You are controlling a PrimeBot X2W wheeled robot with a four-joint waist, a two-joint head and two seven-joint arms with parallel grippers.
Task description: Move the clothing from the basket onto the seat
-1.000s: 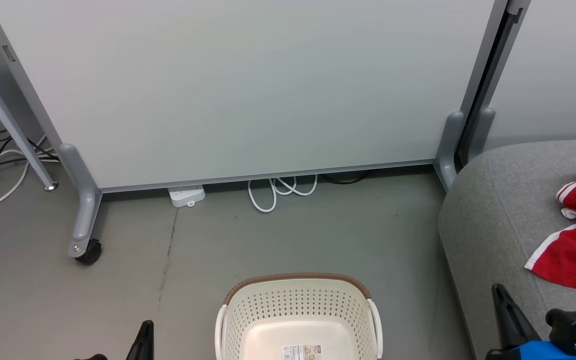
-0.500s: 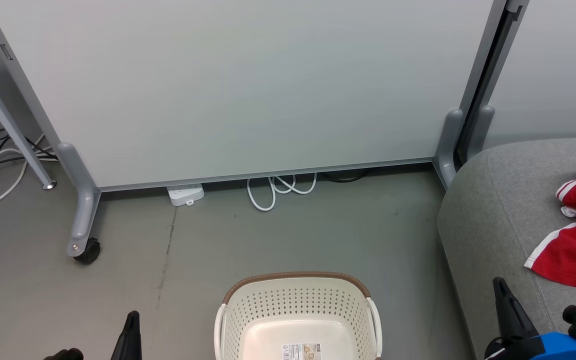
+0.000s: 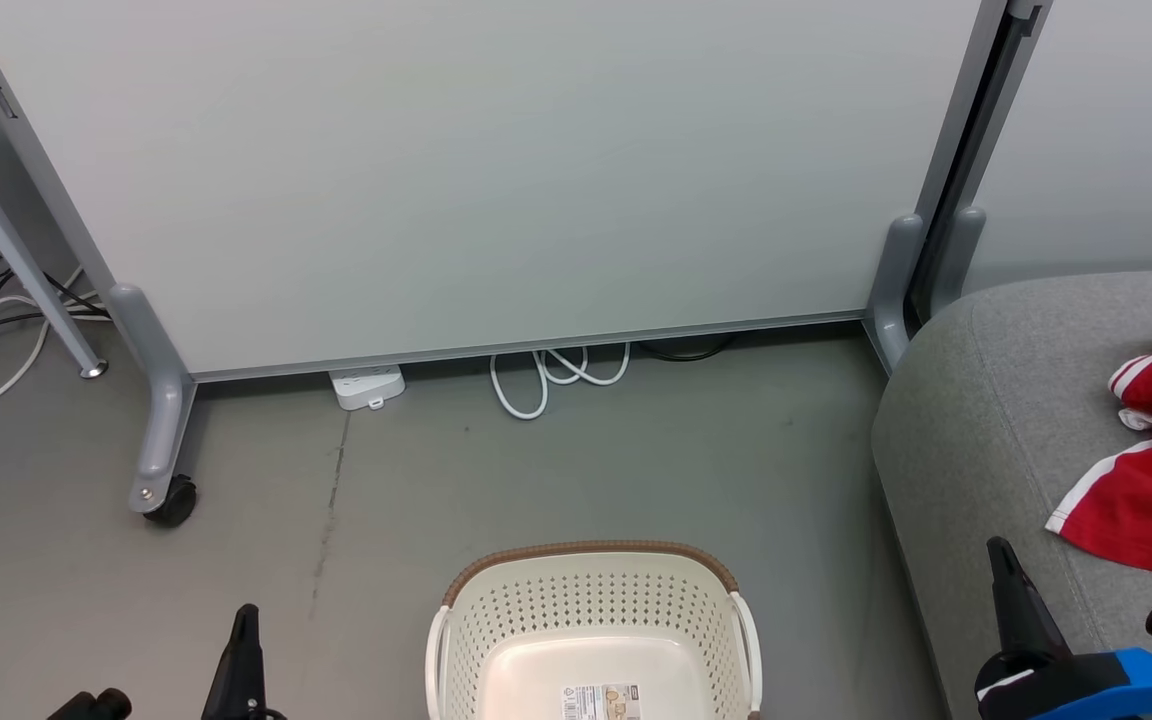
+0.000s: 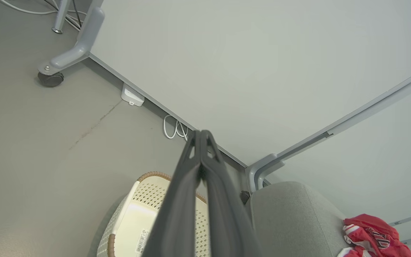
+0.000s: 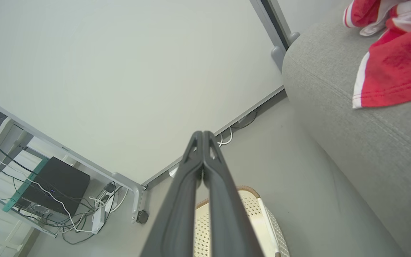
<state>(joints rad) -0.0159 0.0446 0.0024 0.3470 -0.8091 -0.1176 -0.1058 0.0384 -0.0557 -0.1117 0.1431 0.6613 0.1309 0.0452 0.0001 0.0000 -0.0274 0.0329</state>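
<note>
Red clothing (image 3: 1151,500) with white stripes lies crumpled on the grey seat (image 3: 976,400) at the right of the head view, back from its rounded edge and well apart from the basket (image 3: 591,549). The cream basket stands on the grey floor (image 3: 636,460) near the seat, and the part of its bottom that shows carries a paper label (image 3: 601,700). The left gripper (image 3: 247,615) hangs over the floor to the left of the basket, its two dark fingers pressed together on nothing. The right gripper (image 3: 998,550), likewise closed and empty, shows against the seat's near edge, close to the clothing but not touching it. Behind the basket stands a pale wheeled partition (image 3: 496,170), with a white power strip (image 3: 368,386) and a looped white cable (image 3: 546,385) at its foot.
</note>
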